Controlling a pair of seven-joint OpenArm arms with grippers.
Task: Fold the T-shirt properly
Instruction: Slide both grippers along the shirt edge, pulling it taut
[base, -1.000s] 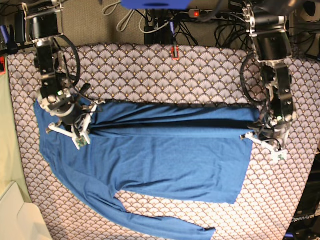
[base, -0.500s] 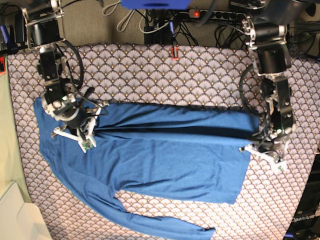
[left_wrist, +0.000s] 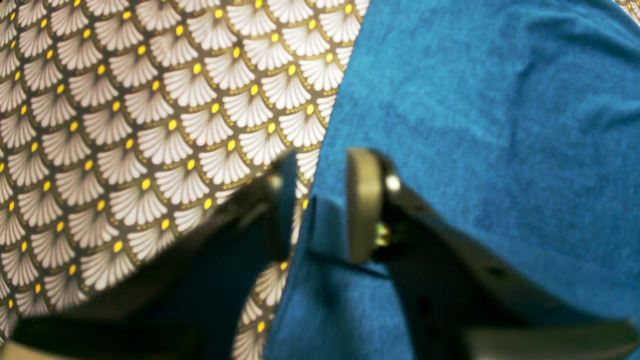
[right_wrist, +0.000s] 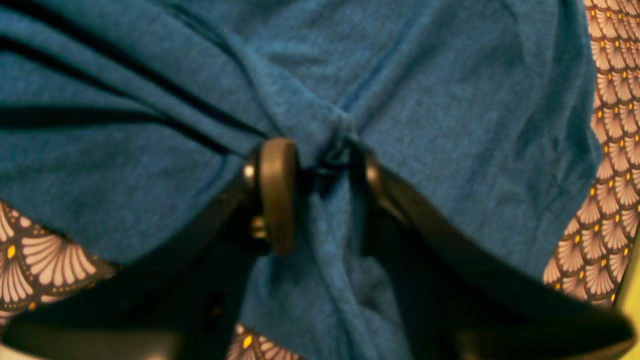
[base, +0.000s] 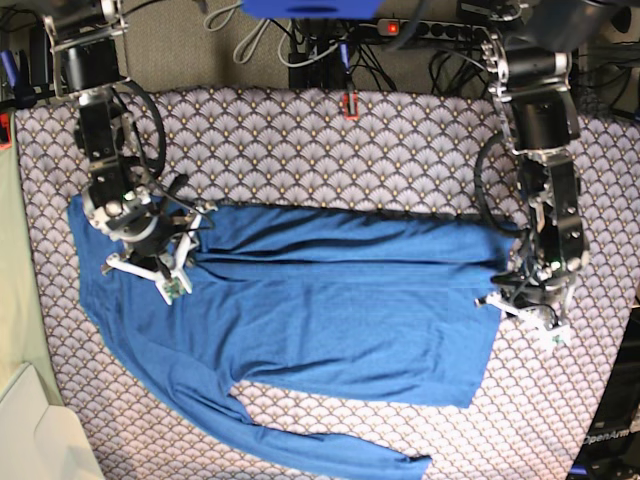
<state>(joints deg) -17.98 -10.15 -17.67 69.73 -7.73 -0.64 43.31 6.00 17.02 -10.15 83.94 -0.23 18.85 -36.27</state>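
Note:
The blue T-shirt lies spread across the table, its far edge folded over the body and one long sleeve trailing toward the near edge. My left gripper sits at the shirt's right end. In the left wrist view it is open, straddling the T-shirt's edge. My right gripper hovers above the shirt's left end. In the right wrist view it is open, with a pinched ridge of the T-shirt standing between its fingers.
The scallop-patterned tablecloth covers the table. A small red clip sits at the far edge, with cables behind it. A pale box stands off the near left corner.
Both grippers opened from shut. The fold, lifted a second ago, now lies flat on the shirt.

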